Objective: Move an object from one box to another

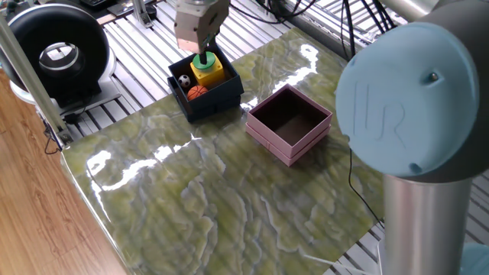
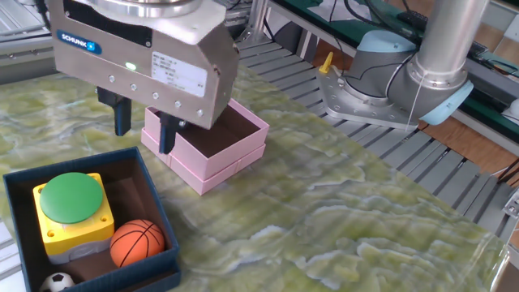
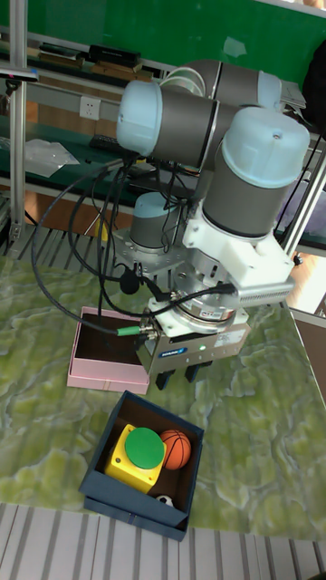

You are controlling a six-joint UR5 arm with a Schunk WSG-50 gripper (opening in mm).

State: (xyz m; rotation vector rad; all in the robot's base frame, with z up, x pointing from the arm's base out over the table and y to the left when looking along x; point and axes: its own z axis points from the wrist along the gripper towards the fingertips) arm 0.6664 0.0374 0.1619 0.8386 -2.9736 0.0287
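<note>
The navy box (image 1: 221,99) (image 2: 166,219) (image 3: 127,507) holds a yellow block with a green round top (image 1: 205,67) (image 2: 71,203) (image 3: 136,453), a small basketball (image 1: 197,92) (image 2: 137,242) (image 3: 177,447) and a tiny soccer ball (image 2: 57,282) (image 3: 163,498). The pink box (image 1: 267,137) (image 2: 227,166) (image 3: 100,373) stands beside it with nothing inside. My gripper (image 1: 202,52) (image 2: 144,128) (image 3: 179,376) hangs open and empty above the navy box's far edge, near the pink box, touching nothing.
A black ring-shaped device (image 1: 57,50) sits off the table at the back left. The arm's base (image 2: 389,81) stands on the slatted metal frame beyond the green marbled tabletop (image 1: 229,206). A large blue arm joint (image 1: 412,99) blocks the right side of one fixed view.
</note>
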